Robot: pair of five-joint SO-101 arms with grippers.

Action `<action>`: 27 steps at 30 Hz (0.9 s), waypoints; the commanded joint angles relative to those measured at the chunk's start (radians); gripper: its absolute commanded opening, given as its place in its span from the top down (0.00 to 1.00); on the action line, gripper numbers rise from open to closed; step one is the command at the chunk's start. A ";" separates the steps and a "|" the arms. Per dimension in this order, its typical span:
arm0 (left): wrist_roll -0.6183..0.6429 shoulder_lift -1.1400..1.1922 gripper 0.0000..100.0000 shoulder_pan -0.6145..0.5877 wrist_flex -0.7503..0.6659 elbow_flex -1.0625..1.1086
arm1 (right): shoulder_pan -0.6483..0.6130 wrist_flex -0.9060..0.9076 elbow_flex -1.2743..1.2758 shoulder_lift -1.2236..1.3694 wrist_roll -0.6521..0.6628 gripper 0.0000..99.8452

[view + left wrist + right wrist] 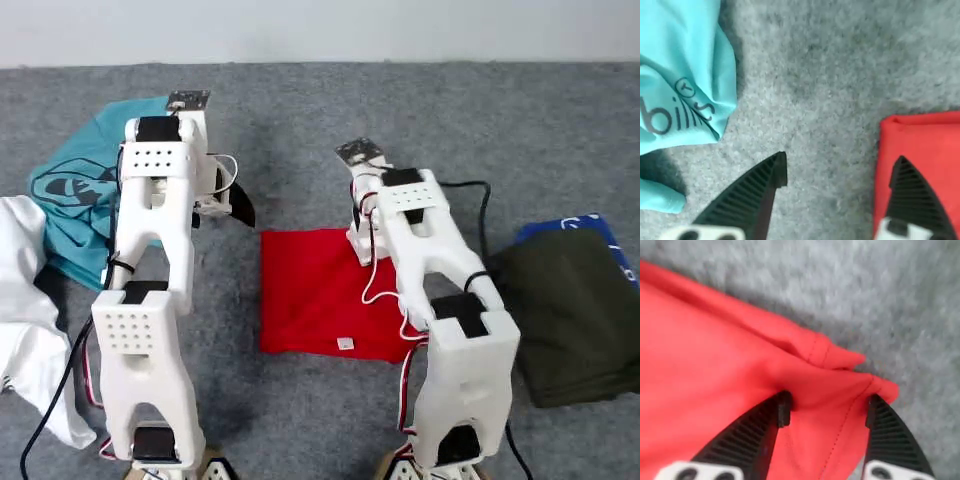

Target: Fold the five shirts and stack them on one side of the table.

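Red shirt (310,295) folded on worktop (300,150).
Right hand (829,407) wide at its far corner; left hand (841,169) wide beside it.

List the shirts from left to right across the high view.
white shirt → teal shirt → red shirt → dark green shirt. The blue shirt lies partly under the dark green one, so it is left out of the order.
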 commanded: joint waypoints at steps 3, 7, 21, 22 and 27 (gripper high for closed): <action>-0.011 -0.009 0.67 -0.005 0.020 0.001 | -0.082 -0.056 -0.034 0.047 0.041 0.85; -0.011 -0.009 0.67 -0.005 0.020 0.001 | -0.128 -0.054 -0.028 0.050 0.157 0.95; -0.011 -0.009 0.67 -0.003 0.020 0.002 | 0.101 0.074 -0.147 -0.097 0.121 0.99; -0.011 -0.009 0.67 -0.003 0.020 0.002 | 0.133 0.090 -0.166 -0.116 0.091 0.99; -0.011 -0.009 0.67 0.002 0.020 0.002 | 0.246 0.162 -0.215 -0.186 -0.006 0.99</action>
